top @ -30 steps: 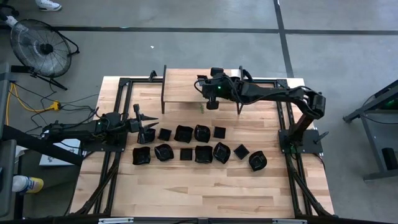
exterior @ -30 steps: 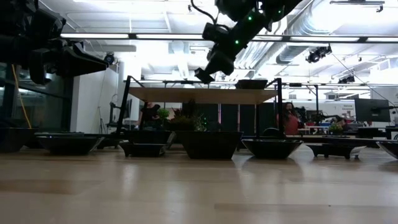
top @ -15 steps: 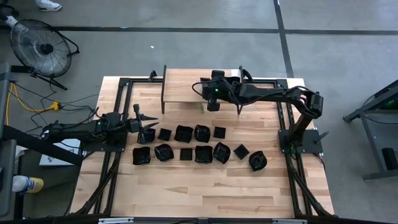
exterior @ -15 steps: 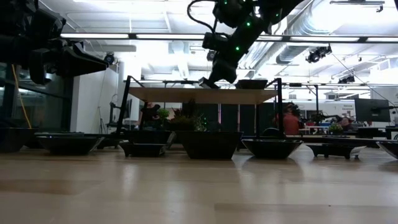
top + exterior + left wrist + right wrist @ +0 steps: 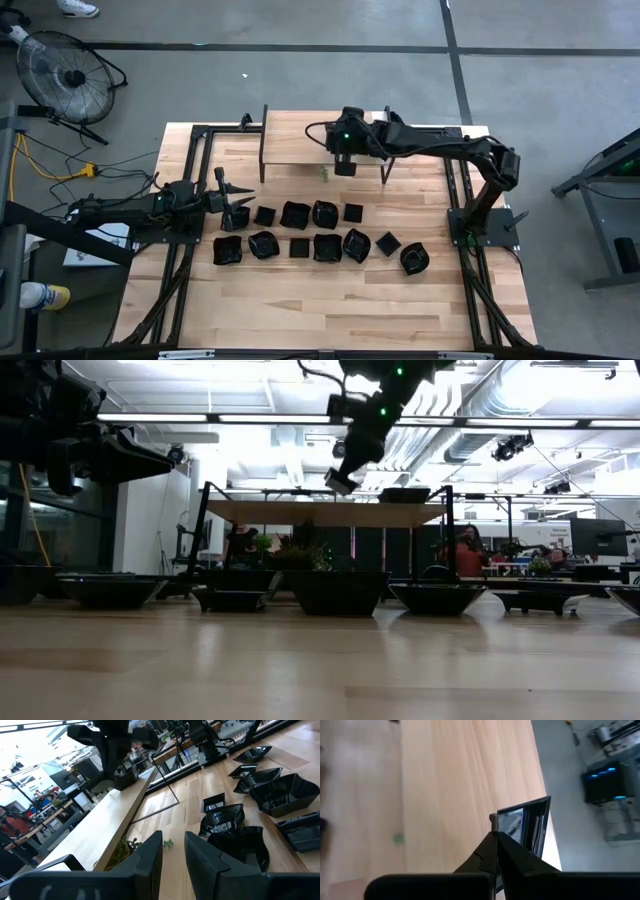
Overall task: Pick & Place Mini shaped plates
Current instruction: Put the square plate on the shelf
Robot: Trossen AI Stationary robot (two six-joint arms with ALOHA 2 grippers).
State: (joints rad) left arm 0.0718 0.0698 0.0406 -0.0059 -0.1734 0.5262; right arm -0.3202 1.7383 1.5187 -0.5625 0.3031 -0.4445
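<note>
Several glossy black mini shaped plates (image 5: pixel 327 247) stand base-down in two rows on the wooden table; the low view shows them as a line of dishes (image 5: pixel 335 590). My right gripper (image 5: pixel 343 167) hangs over the near edge of the raised wooden shelf (image 5: pixel 300 135), shut on one square plate (image 5: pixel 522 827). My left gripper (image 5: pixel 238 197) hovers open above the left end of the rows, its fingers (image 5: pixel 150 857) apart, with plates (image 5: pixel 280 795) ahead of it. My right gripper (image 5: pixel 496 834) pinches the square plate by one edge of its rim (image 5: pixel 506 831) between its two fingers. It comes from above, pointing down. The plate is lifted clear, stands on edge beyond the fingertips, and hangs tilted above the shelf (image 5: pixel 338 482).
The shelf stands on thin black legs (image 5: pixel 263 140) at the table's far side. A small green sprig (image 5: pixel 323 175) lies just in front of it. Black frame rails (image 5: pixel 190 160) run along both table sides. Bare wood (image 5: pixel 330 300) fills the near half.
My right gripper, still shut on the plate, has shifted a little toward the far edge over the shelf, turning at the wrist so the plate tips. The left arm and the plates on the table have stayed put.
</note>
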